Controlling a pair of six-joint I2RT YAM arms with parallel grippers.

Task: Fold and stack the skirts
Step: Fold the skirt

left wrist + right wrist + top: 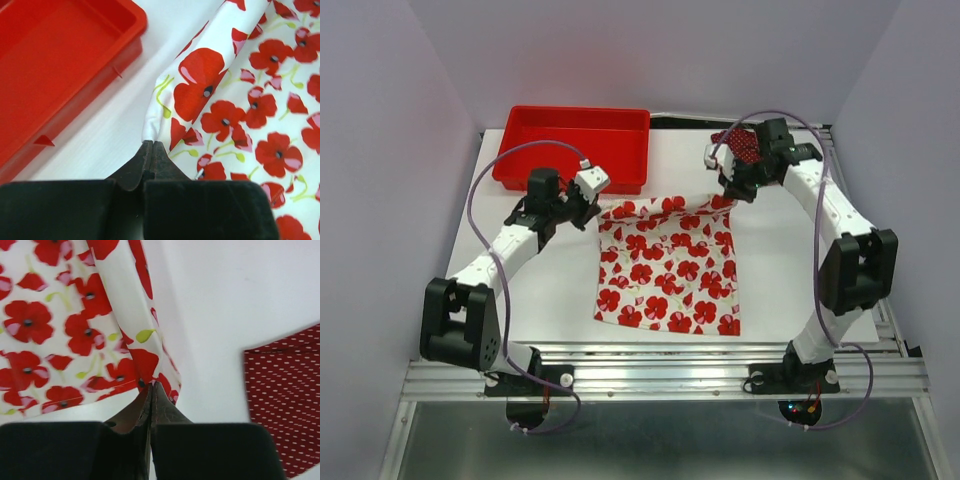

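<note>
Left gripper [151,145]: jaws fully closed, tips pinching a corner of the white skirt with red flowers [670,270]. Cloth rises from the tips in a raised fold that runs away along the skirt's far edge. This grip sits just beside the near right corner of the red tray [575,140], apart from its wall.

Right gripper [151,386]: jaws fully closed, tips nipping the skirt's other far corner at the hem. This grip is right of the tray's right end, slightly nearer the arm bases than the tray's near wall.

Flowered skirt: spread on the white table [550,290] in front of the tray's right half and beyond it to the right. Far edge held between the two grips and uneven. Side edges fairly straight. Near hem flat, close to the table's near edge.

Dark red skirt with white dots [742,146]: right of the tray, level with it at the table's far side. Partly hidden by the right wrist. Its near edge lies apart from the flowered skirt, with bare table between.

Open room: bare table in front of the tray's left half, and a bare strip right of the flowered skirt.
</note>
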